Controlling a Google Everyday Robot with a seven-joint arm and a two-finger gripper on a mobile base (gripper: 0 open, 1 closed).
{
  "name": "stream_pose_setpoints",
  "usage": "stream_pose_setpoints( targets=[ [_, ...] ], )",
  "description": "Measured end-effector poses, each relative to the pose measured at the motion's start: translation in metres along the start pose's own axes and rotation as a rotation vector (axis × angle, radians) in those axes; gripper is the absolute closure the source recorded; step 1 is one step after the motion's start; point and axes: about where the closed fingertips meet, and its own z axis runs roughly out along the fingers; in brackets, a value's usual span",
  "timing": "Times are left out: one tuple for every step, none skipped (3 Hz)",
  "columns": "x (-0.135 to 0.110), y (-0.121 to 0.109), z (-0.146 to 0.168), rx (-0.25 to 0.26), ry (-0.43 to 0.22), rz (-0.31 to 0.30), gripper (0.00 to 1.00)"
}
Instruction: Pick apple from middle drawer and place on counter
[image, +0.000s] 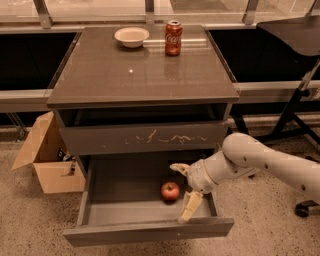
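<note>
The middle drawer (150, 231) stands pulled out at the bottom of the cabinet, its plain front panel nearest the camera. On its grey floor, right of centre, sits the apple (170, 191), upright, with its stem dimple on top. The claw (180, 192) reaches into the drawer from the right on a pale arm (260, 162). It is spread wide and holds nothing. One finger (181, 169) lies behind the apple and the other (190, 206) points down towards the drawer front. The apple sits at the mouth of that gap, seemingly just short of touching either finger, though the angle leaves that unsure. Above the opening is a shut drawer front with white scratch marks (145, 137). A cardboard box (47, 160) stands on the floor to the left. The glossy worktop (125, 75) carries a pale bowl (131, 36) and a red soda can (173, 38) near its far edge.
</note>
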Motion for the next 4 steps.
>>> stream_pose_setpoints(
  targets=[
    [0.031, -0.011, 0.008, 0.022, -0.013, 0.031, 0.00],
    [0.068, -0.023, 0.020, 0.056, -0.033, 0.071, 0.00],
    [0.090, -0.040, 0.033, 0.079, -0.051, 0.089, 0.00],
    [0.100, -0.064, 0.047, 0.098, -0.065, 0.100, 0.00]
  ],
)
